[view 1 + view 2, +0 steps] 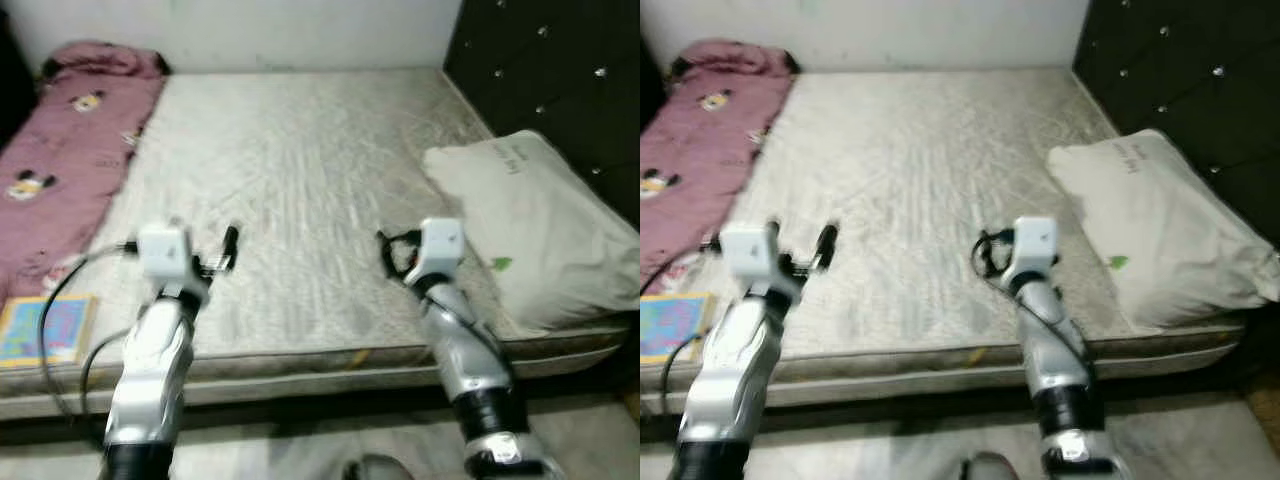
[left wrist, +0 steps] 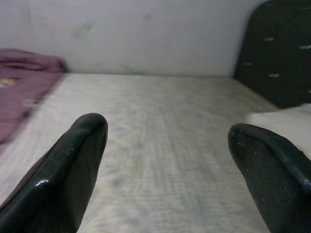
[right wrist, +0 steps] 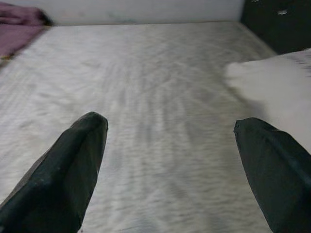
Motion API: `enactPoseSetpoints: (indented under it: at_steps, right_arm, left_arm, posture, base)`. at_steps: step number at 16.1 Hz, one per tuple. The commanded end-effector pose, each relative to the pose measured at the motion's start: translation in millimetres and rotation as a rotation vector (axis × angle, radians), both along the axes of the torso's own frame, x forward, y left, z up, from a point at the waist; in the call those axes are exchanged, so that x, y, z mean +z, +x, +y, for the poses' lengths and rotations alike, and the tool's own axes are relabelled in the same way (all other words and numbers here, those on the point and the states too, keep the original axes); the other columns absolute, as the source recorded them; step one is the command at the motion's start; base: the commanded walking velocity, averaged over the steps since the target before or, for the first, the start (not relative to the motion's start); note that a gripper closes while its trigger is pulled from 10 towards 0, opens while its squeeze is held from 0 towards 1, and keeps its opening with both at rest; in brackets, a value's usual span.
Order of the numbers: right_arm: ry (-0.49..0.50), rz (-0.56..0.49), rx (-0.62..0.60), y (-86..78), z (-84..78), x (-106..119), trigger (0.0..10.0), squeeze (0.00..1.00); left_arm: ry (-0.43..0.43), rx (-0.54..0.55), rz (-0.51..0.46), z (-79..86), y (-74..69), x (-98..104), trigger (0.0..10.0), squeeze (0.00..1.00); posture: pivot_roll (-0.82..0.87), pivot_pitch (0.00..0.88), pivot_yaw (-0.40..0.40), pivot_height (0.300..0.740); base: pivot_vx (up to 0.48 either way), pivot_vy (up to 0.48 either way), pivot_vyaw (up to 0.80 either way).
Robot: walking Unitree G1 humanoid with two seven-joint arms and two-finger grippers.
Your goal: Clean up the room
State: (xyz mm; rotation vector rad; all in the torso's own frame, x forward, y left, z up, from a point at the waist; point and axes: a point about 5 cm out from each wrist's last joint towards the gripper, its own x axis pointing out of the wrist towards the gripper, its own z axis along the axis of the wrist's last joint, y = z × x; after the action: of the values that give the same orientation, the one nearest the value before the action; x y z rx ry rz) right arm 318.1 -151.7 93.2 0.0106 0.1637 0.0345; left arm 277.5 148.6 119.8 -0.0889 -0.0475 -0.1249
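A bare, pale mattress (image 1: 290, 170) fills the middle of the head views, running from the lower edge up to a white wall (image 1: 300, 30) at the top. A dark tufted headboard (image 1: 560, 90) takes the upper right corner. Along the left edge lies a pink blanket (image 1: 70, 150) with cartoon prints, bunched at the upper left and stretching down the mattress's side. At the right a cream pillow (image 1: 540, 225) rests against the headboard, reaching the mattress's near right corner. In the lower left, just beside the blanket's end, a blue and yellow book (image 1: 45, 328) lies flat at the mattress edge. Both silver arms rise from the bottom of the frame over the near edge of the mattress: the left gripper (image 2: 167, 145) sits lower left of centre, fingers (image 2: 73, 165) spread wide and holding nothing; the right gripper (image 3: 170, 141) sits lower right of centre, near the pillow, its fingers (image 3: 73, 160) likewise spread and empty.
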Motion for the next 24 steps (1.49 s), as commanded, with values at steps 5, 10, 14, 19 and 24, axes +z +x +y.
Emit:
enactPoseSetpoints:
  at_steps: [5,10,14,19,24]
  right_arm:
    - [0.014,-0.019,0.015,2.3,7.7,5.1,10.0,0.00]
    - [0.020,-0.013,0.014,2.9,7.7,4.2,10.0,0.00]
    - [0.022,-0.014,0.010,3.6,7.5,4.3,10.0,0.00]
    - [0.016,-0.006,0.014,4.7,7.3,3.5,10.0,0.00]
    - [0.011,0.004,0.024,5.5,8.3,2.0,10.0,0.00]
  left_arm:
    - [0.038,0.055,0.029,10.1,-0.3,-3.1,10.0,0.00]
    - [0.032,0.049,0.038,9.6,0.4,-4.5,10.0,0.00]
    - [0.032,0.049,0.042,9.6,1.5,-4.6,10.0,0.00]
    - [0.033,0.048,0.039,8.9,2.4,-4.4,10.0,0.00]
    - [0.034,0.045,0.030,8.0,2.7,-3.4,10.0,0.00]
  posture:
    - [-0.12,0.000,0.010,0.740]
    - [-0.12,0.000,0.011,0.740]
    - [-0.12,0.000,0.011,0.740]
    - [-0.12,0.000,0.009,0.740]
    - [-0.12,0.000,0.007,0.740]
  base:
    - [0.139,0.000,0.00]
    - [0.000,0.384,-0.32]
    - [0.000,0.480,-0.14]
    - [0.000,0.480,0.00]
    - [0.000,0.480,-0.32]
